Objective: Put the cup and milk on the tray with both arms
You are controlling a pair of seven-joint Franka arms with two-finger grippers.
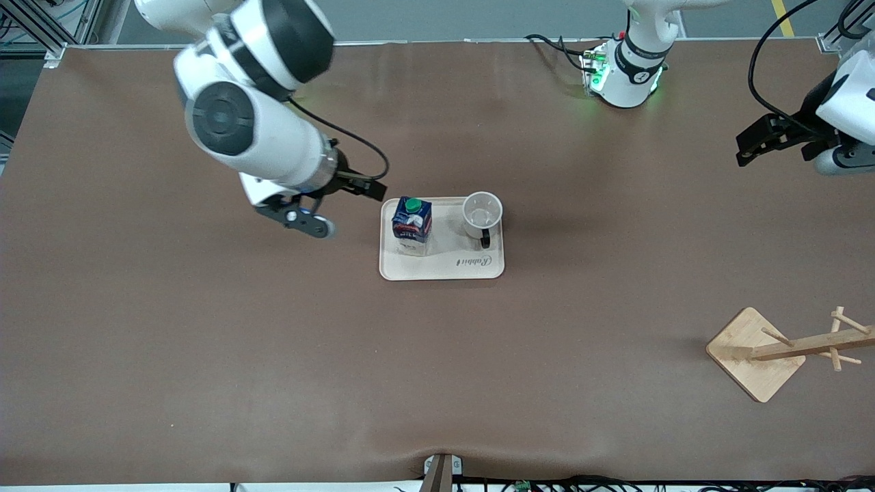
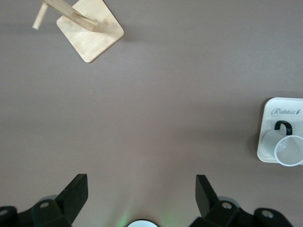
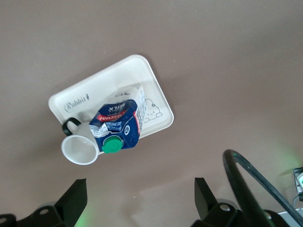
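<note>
Nearby, a wooden rack (image 1: pixel 786 352) stands apart from the tray (image 1: pixel 443 266); both grippers' fingers spread, empty.

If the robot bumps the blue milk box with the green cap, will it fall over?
Probably yes. The dark blue milk carton with a green round cap stands upright, taller than its base is wide, so a sideways bump could tip it. It looks like cardboard, so it might dent. Its flat sides mean it likely won't roll off the cream rectangular tray.
</note>
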